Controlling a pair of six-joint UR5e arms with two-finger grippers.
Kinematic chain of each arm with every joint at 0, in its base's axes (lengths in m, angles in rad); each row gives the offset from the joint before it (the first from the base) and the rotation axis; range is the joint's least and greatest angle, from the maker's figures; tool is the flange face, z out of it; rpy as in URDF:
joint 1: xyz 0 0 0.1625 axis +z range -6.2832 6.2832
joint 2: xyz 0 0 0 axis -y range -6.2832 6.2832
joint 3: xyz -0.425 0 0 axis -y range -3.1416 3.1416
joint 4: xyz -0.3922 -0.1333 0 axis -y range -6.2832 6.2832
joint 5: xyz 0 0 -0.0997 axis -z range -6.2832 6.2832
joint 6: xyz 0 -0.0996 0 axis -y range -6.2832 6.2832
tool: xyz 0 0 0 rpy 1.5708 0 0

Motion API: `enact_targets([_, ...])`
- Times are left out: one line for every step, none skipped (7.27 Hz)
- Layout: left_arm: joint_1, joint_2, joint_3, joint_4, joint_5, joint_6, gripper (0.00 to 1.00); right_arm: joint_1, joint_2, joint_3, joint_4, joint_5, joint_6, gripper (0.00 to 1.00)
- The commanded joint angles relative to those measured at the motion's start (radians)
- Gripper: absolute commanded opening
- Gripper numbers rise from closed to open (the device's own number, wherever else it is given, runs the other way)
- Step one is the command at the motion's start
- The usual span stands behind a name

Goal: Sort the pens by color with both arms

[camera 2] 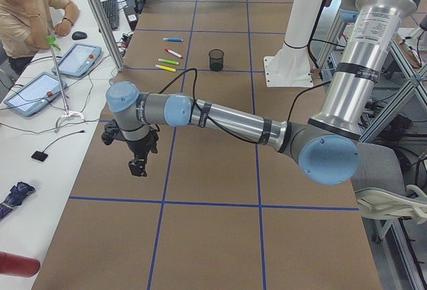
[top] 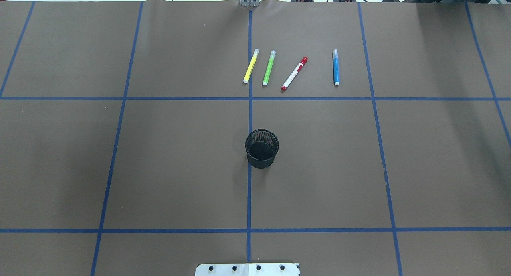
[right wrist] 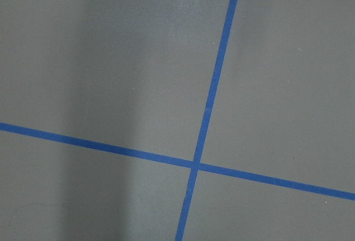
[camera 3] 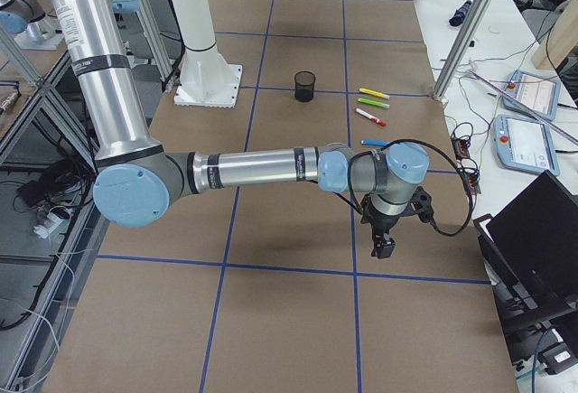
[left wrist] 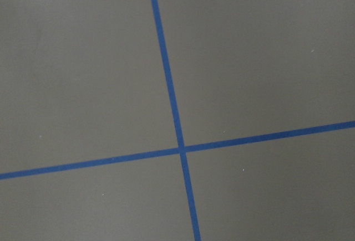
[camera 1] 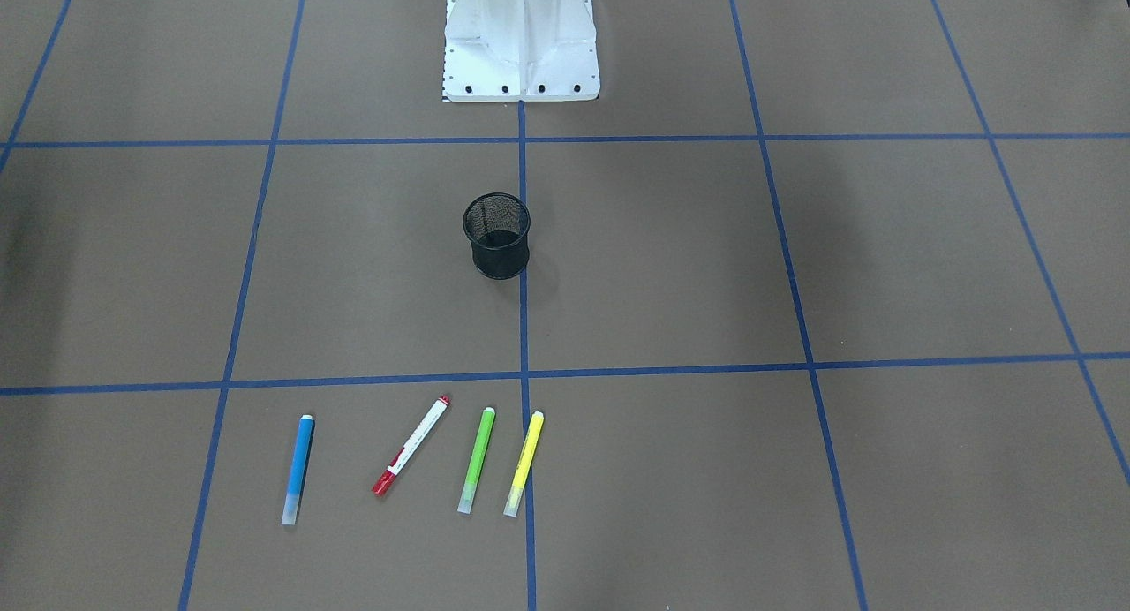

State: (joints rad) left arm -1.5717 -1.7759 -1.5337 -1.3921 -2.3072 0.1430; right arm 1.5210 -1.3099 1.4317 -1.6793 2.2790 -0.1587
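Observation:
Several pens lie side by side on the brown table, on the far side of the black mesh cup [top: 261,148] from the robot: a yellow pen [top: 251,66], a green pen [top: 269,67], a white pen with red caps [top: 294,73] and a blue pen [top: 335,67]. Neither arm reaches into the overhead or front view. My left gripper [camera 2: 138,167] hangs over the table's left end, far from the pens. Over the right end hangs my right gripper [camera 3: 384,248], a short way from the blue pen [camera 3: 375,142]. Both are open. Both wrist views show only bare table and blue tape.
The white mounting base [camera 1: 521,41] stands behind the cup. Blue tape lines divide the table into squares. A seated person [camera 2: 27,10] and tablets [camera 2: 77,60] are beyond the table's far edge, with a metal post [camera 2: 100,17] at that edge.

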Motion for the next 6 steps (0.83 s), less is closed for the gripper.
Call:
enact_targets([-0.008,0.143,-0.020,-0.193,-0.008,-0.012,1.00,0.001,-0.005,0.004,0.001,-0.001,0.002,0.99])
enact_targets([-0.008,0.147,-0.026,-0.209,-0.015,-0.013,1.00,0.001,-0.006,0.004,0.001,-0.001,0.007,0.99])
enact_targets([-0.011,0.147,-0.028,-0.212,-0.070,-0.011,1.00,0.001,-0.006,0.004,0.000,0.000,0.008,0.99])
enact_targets([-0.024,0.144,-0.028,-0.219,-0.084,-0.003,1.00,0.001,-0.012,0.004,0.000,0.000,0.010,0.99])
enact_targets([-0.045,0.153,-0.054,-0.220,-0.084,-0.003,1.00,0.001,-0.012,0.004,0.000,-0.001,0.013,0.99])
enact_targets([-0.047,0.176,-0.072,-0.222,-0.072,-0.009,1.00,0.001,-0.012,0.004,0.000,-0.001,0.013,0.99])
